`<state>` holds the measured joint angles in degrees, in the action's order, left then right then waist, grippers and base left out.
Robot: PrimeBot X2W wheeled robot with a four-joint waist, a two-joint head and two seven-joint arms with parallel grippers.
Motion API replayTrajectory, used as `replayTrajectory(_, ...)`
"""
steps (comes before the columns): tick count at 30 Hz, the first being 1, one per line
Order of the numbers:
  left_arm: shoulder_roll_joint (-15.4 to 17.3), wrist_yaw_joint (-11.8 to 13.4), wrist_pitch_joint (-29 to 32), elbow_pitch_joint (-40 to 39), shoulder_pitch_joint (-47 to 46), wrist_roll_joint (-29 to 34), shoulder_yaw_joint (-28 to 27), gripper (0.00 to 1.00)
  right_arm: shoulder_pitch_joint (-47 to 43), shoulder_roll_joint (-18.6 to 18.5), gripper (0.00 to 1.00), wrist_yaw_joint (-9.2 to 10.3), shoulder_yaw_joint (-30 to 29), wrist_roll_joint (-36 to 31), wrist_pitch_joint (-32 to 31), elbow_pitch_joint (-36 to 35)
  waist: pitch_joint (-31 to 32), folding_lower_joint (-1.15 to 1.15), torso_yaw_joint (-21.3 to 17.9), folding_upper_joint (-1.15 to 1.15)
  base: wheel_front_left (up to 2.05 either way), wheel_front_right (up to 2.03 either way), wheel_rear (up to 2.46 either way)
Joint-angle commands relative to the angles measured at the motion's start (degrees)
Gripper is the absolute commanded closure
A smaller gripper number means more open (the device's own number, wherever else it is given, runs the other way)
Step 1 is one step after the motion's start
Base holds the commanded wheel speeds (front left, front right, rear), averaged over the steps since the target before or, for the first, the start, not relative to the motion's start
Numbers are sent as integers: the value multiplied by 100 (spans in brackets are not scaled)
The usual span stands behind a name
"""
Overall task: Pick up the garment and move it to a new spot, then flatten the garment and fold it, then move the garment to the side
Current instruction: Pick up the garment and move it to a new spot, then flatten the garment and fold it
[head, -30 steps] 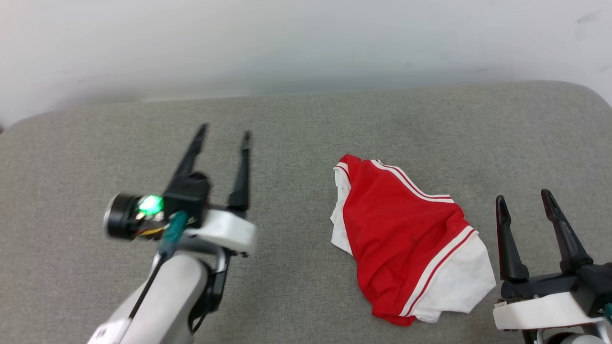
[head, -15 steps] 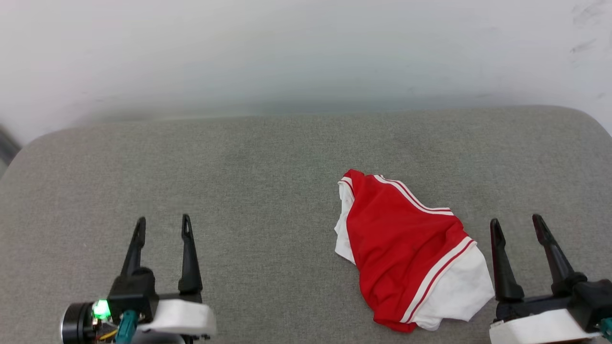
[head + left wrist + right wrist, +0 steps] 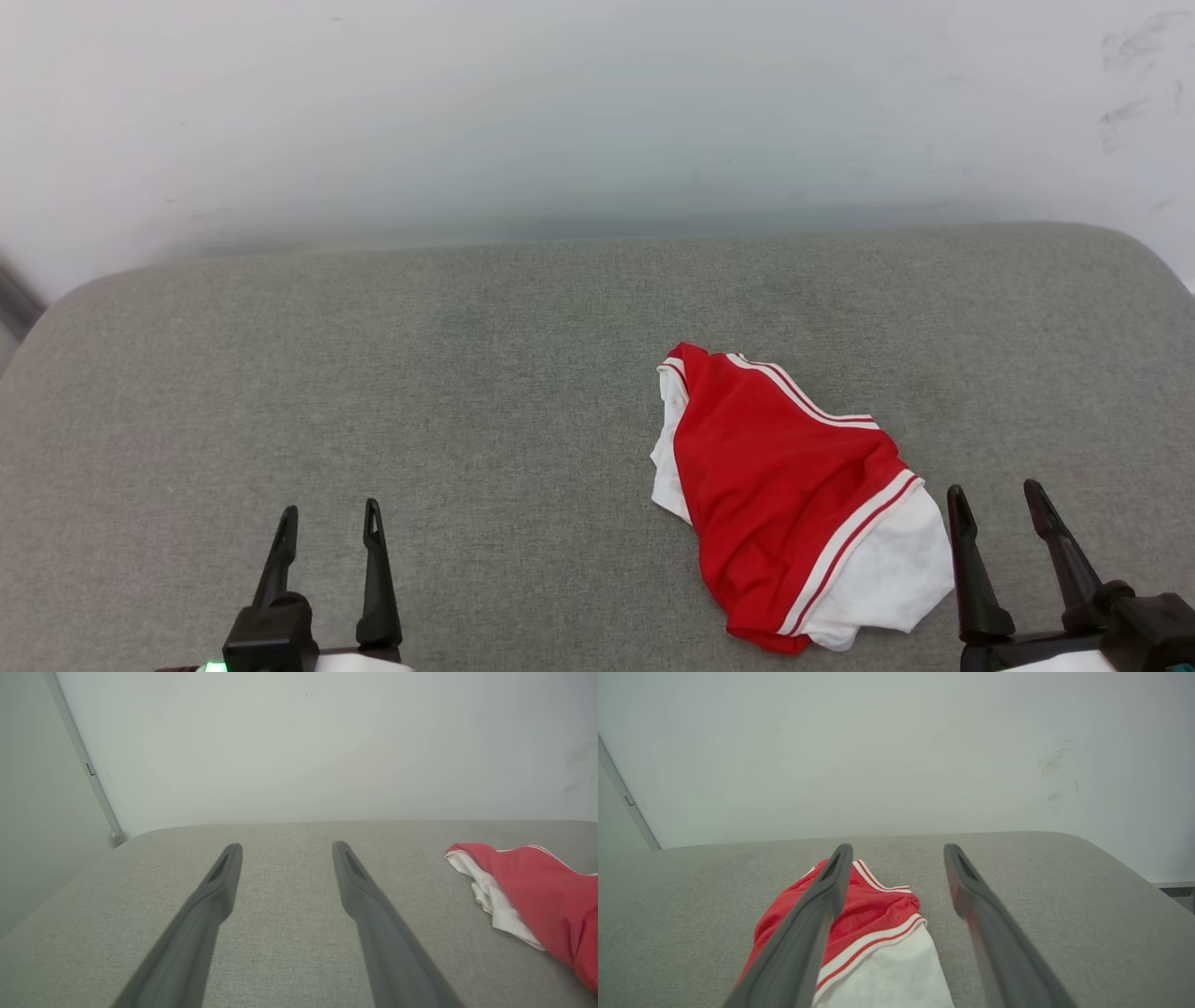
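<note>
Head view: red jersey T-shirt (image 3: 784, 495) lies crumpled on grey padded surface (image 3: 420, 373), right of centre; left gripper (image 3: 330, 509) and right gripper (image 3: 992, 488) jaws apart, empty. Left wrist view: T-shirt off right, apart. Right wrist view: T-shirt just ahead. Likely light, limp, slippery; pinch white sleeve (image 3: 887, 970) edge.

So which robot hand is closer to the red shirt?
The right gripper, on the robot's own right. It sits open just beside the red shirt, not touching it. The left gripper is open too, far off across the grey cushion.
</note>
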<state>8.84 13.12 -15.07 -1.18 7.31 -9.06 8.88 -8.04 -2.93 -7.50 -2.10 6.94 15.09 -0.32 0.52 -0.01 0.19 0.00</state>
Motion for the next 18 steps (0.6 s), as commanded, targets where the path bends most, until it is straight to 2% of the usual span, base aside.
replayTrajectory(1,-46,-60,-15,33,85,59,-57,0,-73,9,0,3,6,17,12,10,9,1,2,0,0,0,0)
replayTrajectory(11,-296,-466,-15,161,57,305,-425,0,-16,9,0,2,-6,9,12,14,28,1,16,0,0,0,0)
replayTrajectory(18,-190,-823,-15,346,-542,486,-537,0,124,9,0,2,12,-67,12,-51,-30,1,-24,0,0,0,0)
